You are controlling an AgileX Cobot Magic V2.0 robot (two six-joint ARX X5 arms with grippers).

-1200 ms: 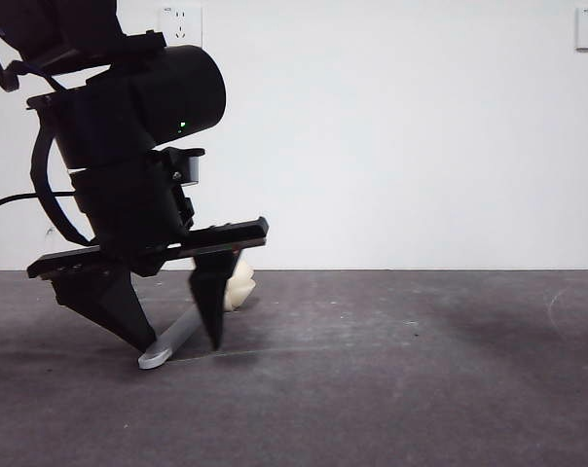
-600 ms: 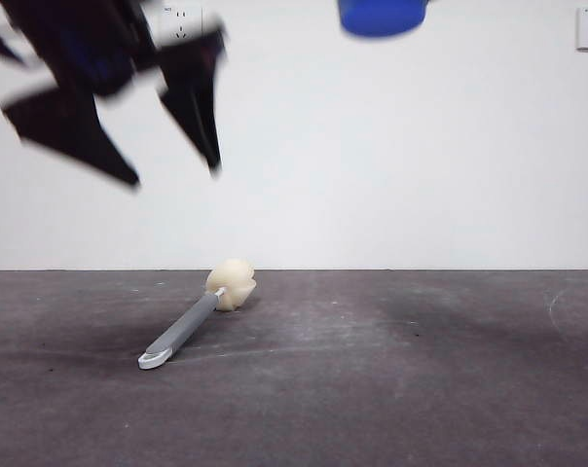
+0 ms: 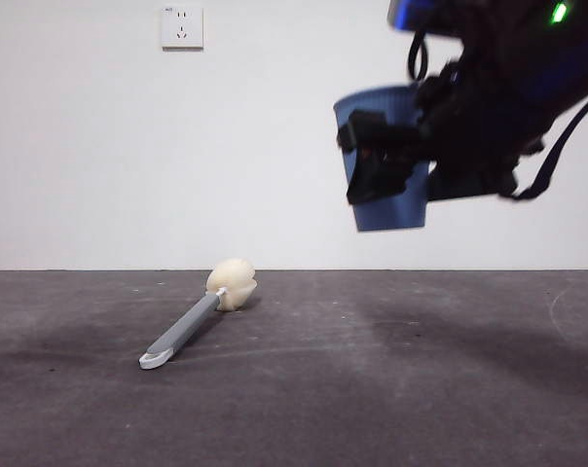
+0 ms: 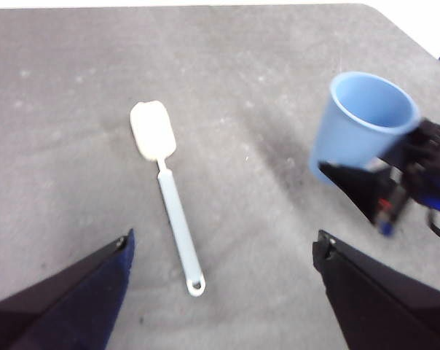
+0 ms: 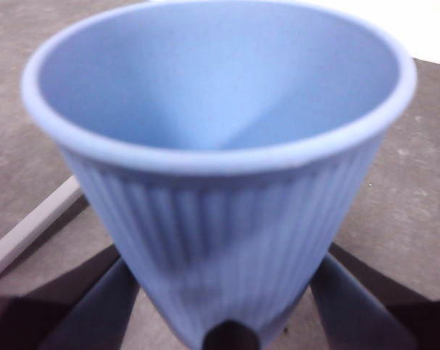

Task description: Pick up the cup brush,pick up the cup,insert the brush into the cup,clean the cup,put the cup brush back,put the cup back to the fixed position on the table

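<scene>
The cup brush (image 3: 192, 329) lies flat on the table (image 3: 372, 399), sponge head (image 3: 231, 284) away from the camera and white loop near. It also shows in the left wrist view (image 4: 173, 219). My left gripper (image 4: 224, 239) is open and empty, high above the brush and out of the front view. My right gripper (image 3: 386, 170) is shut on the light blue cup (image 3: 396, 209) and holds it upright in the air, to the right of the brush. The cup fills the right wrist view (image 5: 227, 211), between the jaws of that gripper (image 5: 224, 313). The left wrist view shows the cup (image 4: 362, 117) too.
A white wall with a socket (image 3: 182, 27) stands behind the table. The table's rounded far corner (image 4: 380, 11) shows in the left wrist view. The cup casts a shadow on the table (image 4: 278, 157).
My left gripper, which stood around the brush handle, has risen out of the front view and left the brush lying. My right gripper has come down into view with the cup.
</scene>
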